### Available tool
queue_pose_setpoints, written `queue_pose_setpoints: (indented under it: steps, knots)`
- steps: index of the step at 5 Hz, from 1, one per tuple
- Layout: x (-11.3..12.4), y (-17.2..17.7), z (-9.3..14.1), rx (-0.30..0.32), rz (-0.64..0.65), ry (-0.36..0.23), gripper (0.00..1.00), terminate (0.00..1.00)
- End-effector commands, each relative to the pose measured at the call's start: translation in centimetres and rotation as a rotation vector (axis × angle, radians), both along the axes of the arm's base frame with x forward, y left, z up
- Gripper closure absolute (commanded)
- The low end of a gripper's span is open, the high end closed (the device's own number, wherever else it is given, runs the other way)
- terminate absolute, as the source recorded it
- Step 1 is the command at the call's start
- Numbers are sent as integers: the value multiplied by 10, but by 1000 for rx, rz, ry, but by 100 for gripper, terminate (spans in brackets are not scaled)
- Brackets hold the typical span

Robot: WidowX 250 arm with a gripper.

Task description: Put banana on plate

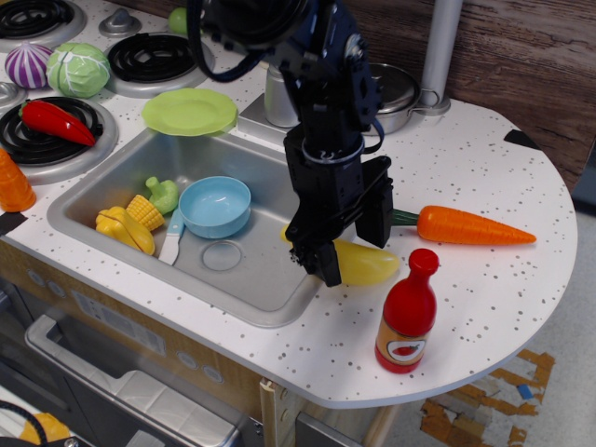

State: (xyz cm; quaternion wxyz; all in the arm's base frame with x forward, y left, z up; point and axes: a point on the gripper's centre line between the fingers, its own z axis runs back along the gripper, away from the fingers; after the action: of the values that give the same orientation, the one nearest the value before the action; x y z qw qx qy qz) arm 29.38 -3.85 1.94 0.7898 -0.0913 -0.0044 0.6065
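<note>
The yellow banana [365, 264] lies across the sink's right rim, partly hidden behind my gripper. My black gripper [352, 244] is low over the banana with its fingers spread on either side of it, one finger [323, 264] in front and one behind; I cannot tell if they touch it. The lime-green plate [190, 112] sits on the counter behind the sink's back left corner, well left of the gripper.
In the sink [270, 279] lie a light-blue bowl [215, 207], a corn cob [145, 212], a ridged yellow toy [123, 229] and a round drain [222, 255]. A carrot [470, 226] and red bottle [406, 315] stand right of the gripper. A pot [396, 93] is behind.
</note>
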Motion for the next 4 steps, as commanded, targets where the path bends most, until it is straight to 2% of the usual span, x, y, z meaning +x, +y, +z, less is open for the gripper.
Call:
queue_pose_setpoints:
  steps: [1, 2, 3, 4]
  knots:
    - [-3, 8, -4, 17, -21, -31, 0, 0]
    - [-6, 7, -7, 36, -23, -19, 100, 0]
    - [-12, 15, 2, 88, -53, -3, 100, 0]
    - [-8, 58, 21, 214, -160, 28, 100, 0]
